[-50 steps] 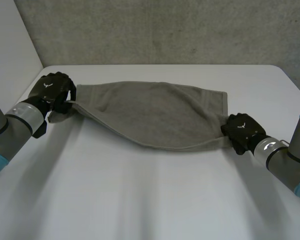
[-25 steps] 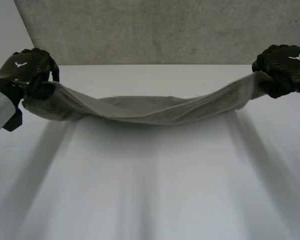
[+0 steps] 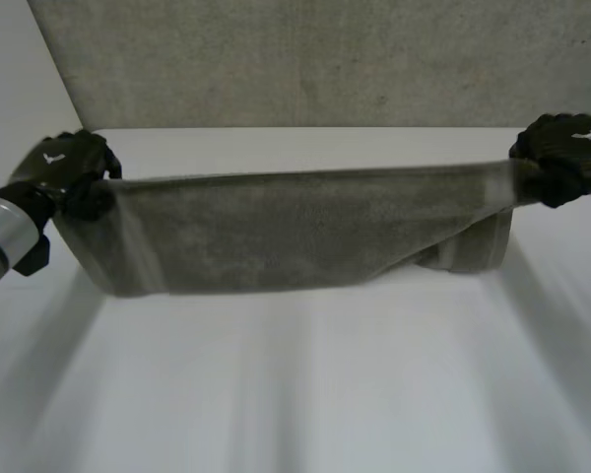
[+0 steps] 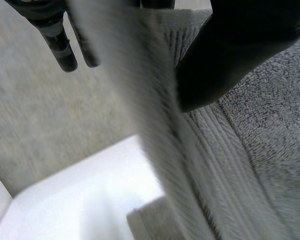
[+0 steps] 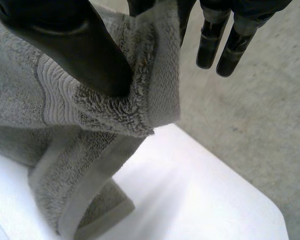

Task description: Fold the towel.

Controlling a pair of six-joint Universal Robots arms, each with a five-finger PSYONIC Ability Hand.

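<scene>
Towel (image 3: 295, 236) held stretched in the air between both hands.
Left hand (image 3: 64, 172) has its fingers (image 4: 60, 47) pinching the top left corner; the cloth hangs above the desk (image 3: 295, 394), bunched at lower right; right hand (image 3: 566, 153) pinches the top right corner.

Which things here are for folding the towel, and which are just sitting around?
For the job:
towel, stretched between the hands
left hand, pinching one end
right hand, pinching the other end

Just there:
table
wall behind it
</scene>
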